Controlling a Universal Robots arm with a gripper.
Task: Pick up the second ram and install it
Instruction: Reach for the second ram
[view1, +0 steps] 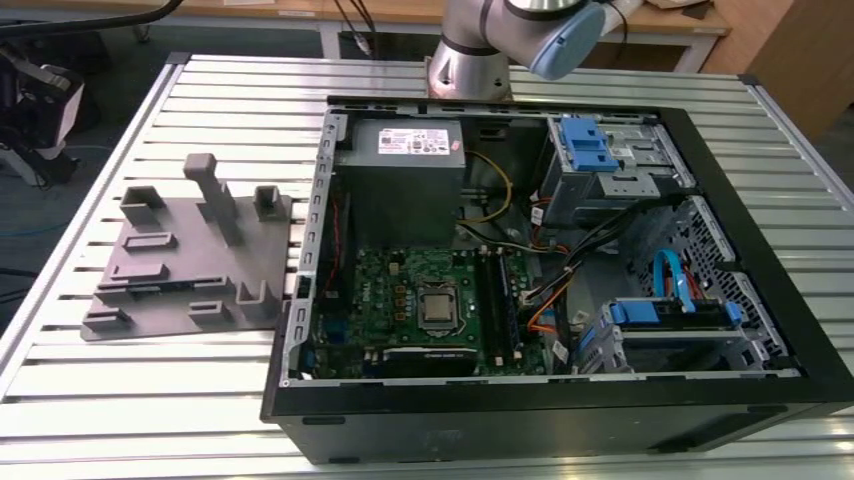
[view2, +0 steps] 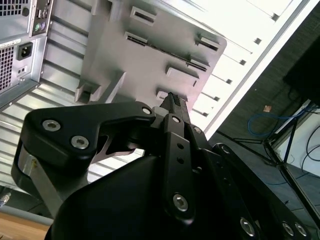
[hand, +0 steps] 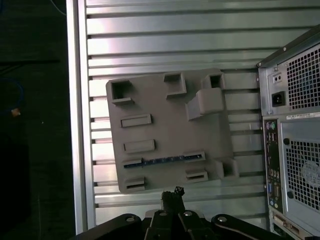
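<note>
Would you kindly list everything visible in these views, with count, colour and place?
second ram: one, dark blue-green, lying in a long slot of the tray
tray: one, grey, on the table, at the exterior view's left of the case
computer case: one, black, open, on the table
motherboard: one, green, inside the case
power supply: one, grey, inside the case
drive brackets: two, blue, inside the case
table: one, silver, slatted
gripper: one, black, above the table by the tray
arm: one, silver-grey, behind the case

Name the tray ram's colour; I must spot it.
The second ram is dark blue, clearest in the first wrist view.
</note>
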